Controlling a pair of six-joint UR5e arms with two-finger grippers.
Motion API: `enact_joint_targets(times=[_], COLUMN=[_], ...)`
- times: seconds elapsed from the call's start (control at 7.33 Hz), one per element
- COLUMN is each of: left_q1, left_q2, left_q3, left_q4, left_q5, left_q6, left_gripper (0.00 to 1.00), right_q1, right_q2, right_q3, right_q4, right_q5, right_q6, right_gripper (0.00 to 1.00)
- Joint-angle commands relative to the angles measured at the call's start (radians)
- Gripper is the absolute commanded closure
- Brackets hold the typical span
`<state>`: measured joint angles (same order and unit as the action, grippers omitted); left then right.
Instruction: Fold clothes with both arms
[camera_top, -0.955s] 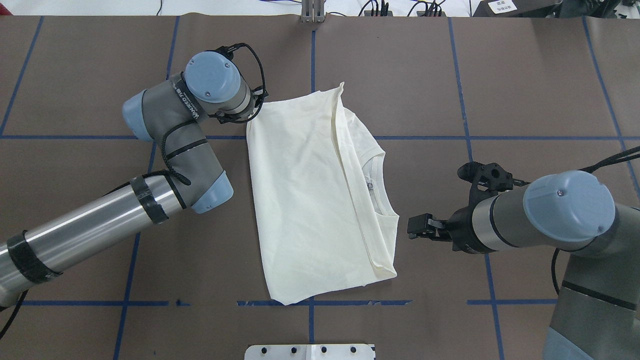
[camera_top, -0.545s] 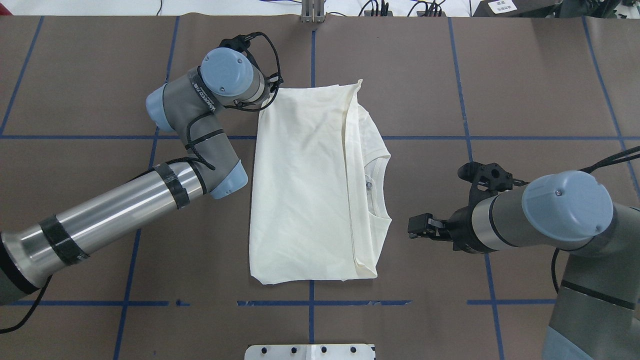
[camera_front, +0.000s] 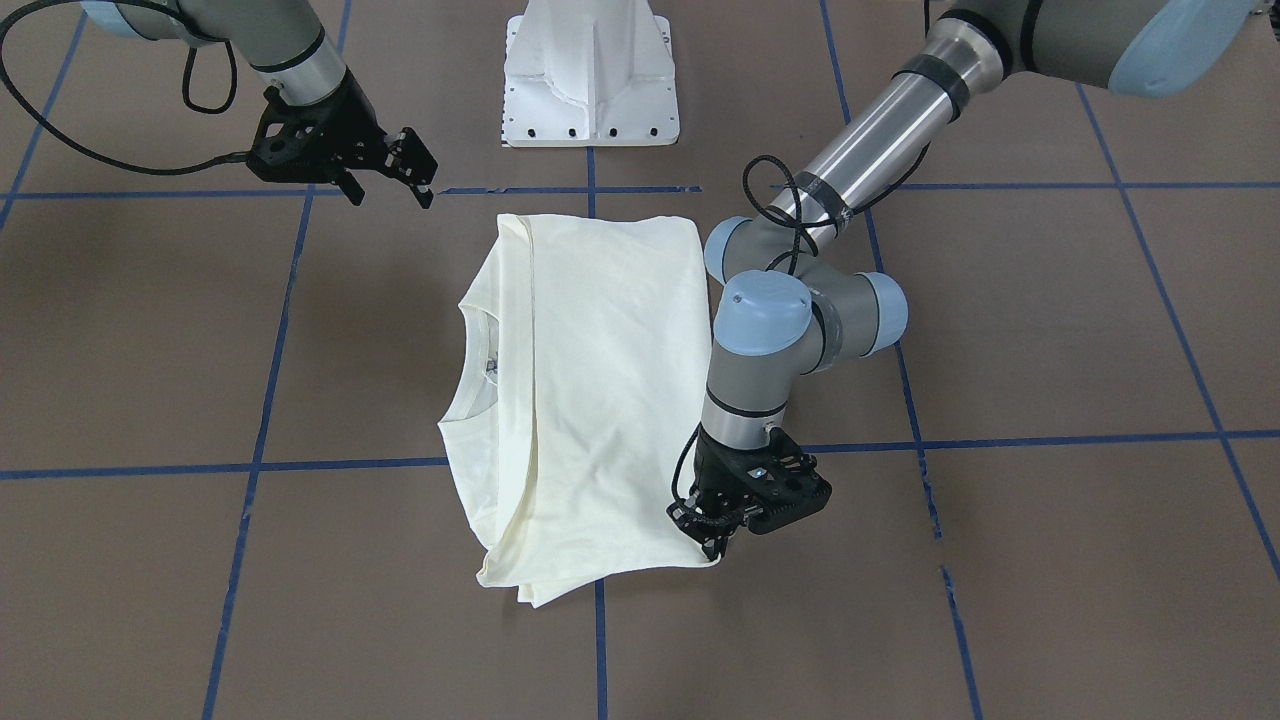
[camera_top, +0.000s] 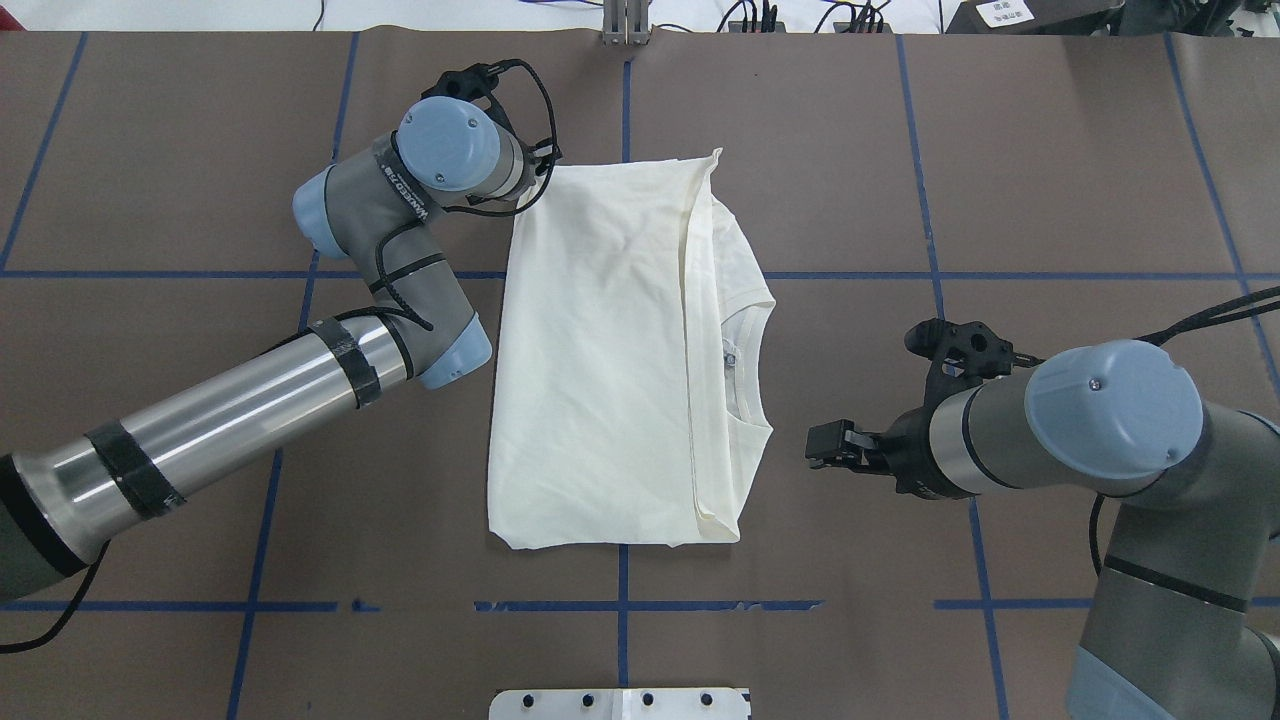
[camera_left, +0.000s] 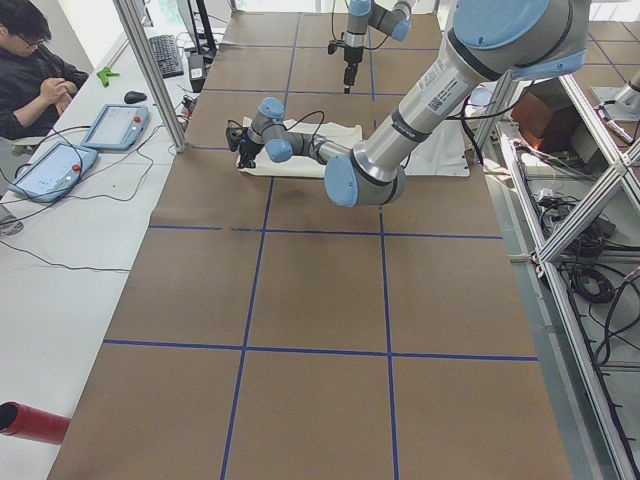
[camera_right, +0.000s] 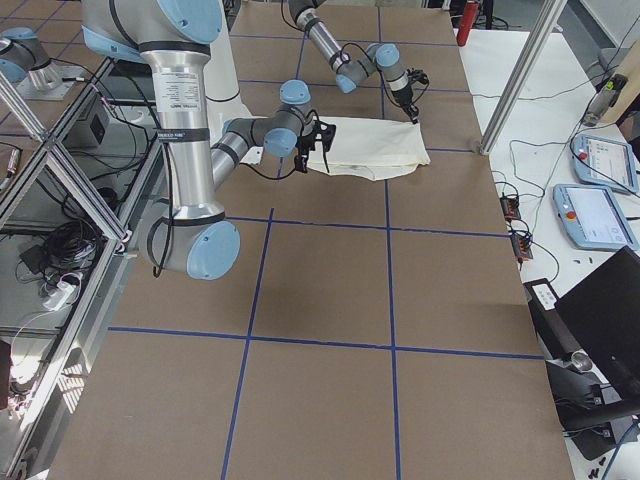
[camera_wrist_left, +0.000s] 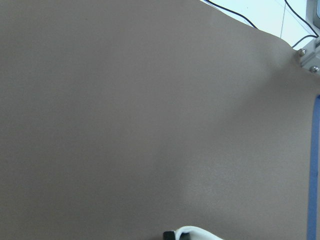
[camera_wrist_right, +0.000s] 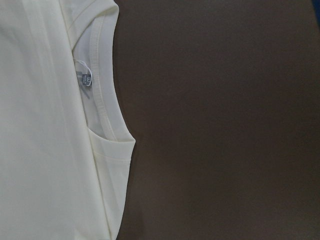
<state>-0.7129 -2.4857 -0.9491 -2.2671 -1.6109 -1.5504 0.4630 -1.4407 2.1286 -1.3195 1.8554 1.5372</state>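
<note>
At the centre of the surface (camera_top: 1050, 150) lies the folded shirt (camera_top: 600, 350), judged light, limp and prone to sagging; grasp corners or hems. The left pincer (camera_front: 712, 540) is clamped on its far left corner. The right pincer (camera_front: 393, 192), jaws apart and empty, hovers near the collar (camera_top: 745, 370).

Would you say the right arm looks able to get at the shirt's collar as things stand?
Probably yes: the right gripper hangs just beside the cream shirt, whose collar faces it, with only bare table between them.
</note>
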Motion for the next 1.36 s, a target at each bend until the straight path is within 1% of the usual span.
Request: enact_joint_targets(times=[0.0, 0.14, 0.27, 0.41, 0.55, 0.68, 0.82, 0.95, 1.09, 1.23], left_q1=[-0.040, -0.056, -0.065, -0.065, -0.066, -0.065, -0.063, -0.056, -0.053, -0.051], left_q2=[-0.001, 0.007, 0.042, 0.116, 0.187, 0.233, 0.267, 0.306, 0.335, 0.353], left_q3=[-0.010, -0.029, -0.084, -0.217, -0.358, -0.475, -0.569, -0.652, -0.689, -0.698], left_q4=[0.012, 0.017, 0.059, 0.143, 0.235, 0.324, 0.399, 0.431, 0.432, 0.431], left_q5=[-0.015, -0.064, -0.126, -0.130, -0.130, -0.130, -0.132, -0.133, -0.138, -0.139], left_q6=[0.031, 0.041, 0.091, 0.130, 0.182, 0.222, 0.248, 0.248, 0.248, 0.248], left_gripper=[0.00, 0.00, 0.00, 0.00, 0.00, 0.00, 0.00, 0.00, 0.00, 0.00], right_q1=[-0.004, -0.006, -0.016, -0.020, -0.023, -0.036, -0.055, -0.079, -0.102, -0.134], right_q2=[0.019, 0.046, 0.080, 0.118, 0.172, 0.233, 0.276, 0.308, 0.344, 0.359], right_q3=[-0.021, -0.053, -0.090, -0.119, -0.137, -0.162, -0.189, -0.219, -0.252, -0.275], right_q4=[-0.001, -0.007, -0.015, -0.030, -0.091, -0.160, -0.202, -0.205, -0.213, -0.234], right_q5=[-0.019, -0.019, -0.025, -0.031, -0.032, -0.032, -0.050, -0.082, -0.103, -0.132], right_q6=[0.000, -0.008, -0.009, -0.009, -0.012, -0.064, -0.125, -0.150, -0.178, -0.224], right_gripper=[0.00, 0.00, 0.00, 0.00, 0.00, 0.00, 0.00, 0.00, 0.00, 0.00])
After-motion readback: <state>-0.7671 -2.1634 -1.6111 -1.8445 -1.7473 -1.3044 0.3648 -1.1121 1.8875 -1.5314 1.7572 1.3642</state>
